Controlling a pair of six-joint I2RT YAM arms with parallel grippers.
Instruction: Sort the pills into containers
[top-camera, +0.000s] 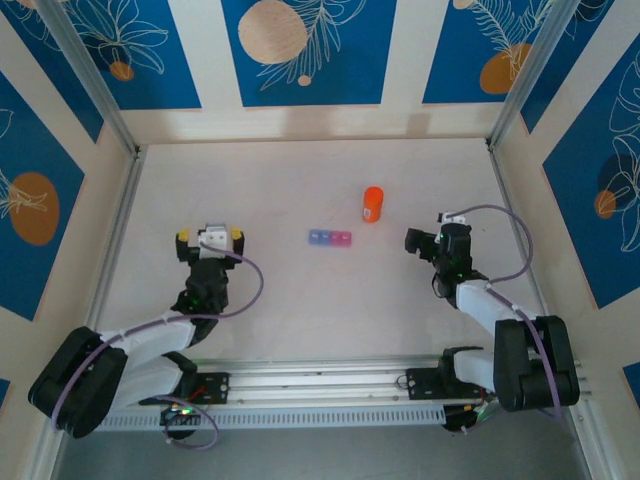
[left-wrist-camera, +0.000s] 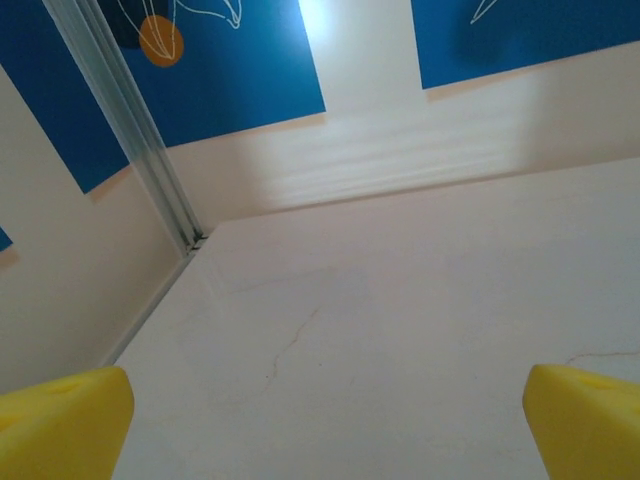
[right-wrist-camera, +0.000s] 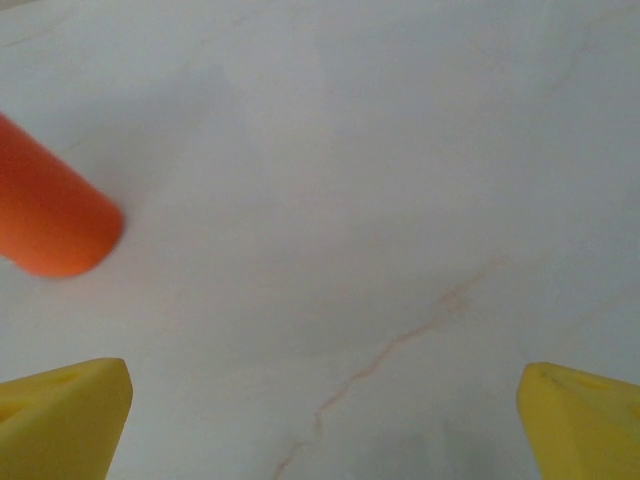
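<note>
Only the right arm crouches low over the tabletop (top-camera: 290, 180). Left pincer (top-camera: 210, 238) and right pincer (right-wrist-camera: 322, 395) gape wide, empty, flanking the containers (top-camera: 330, 238).

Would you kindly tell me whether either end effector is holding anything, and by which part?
Nothing is held: the left end effector and right end effector are both open, away from the pill box and orange bottle.

Lab enclosure: printed wall panels (top-camera: 300, 50), aluminium rails (top-camera: 320, 375)
</note>
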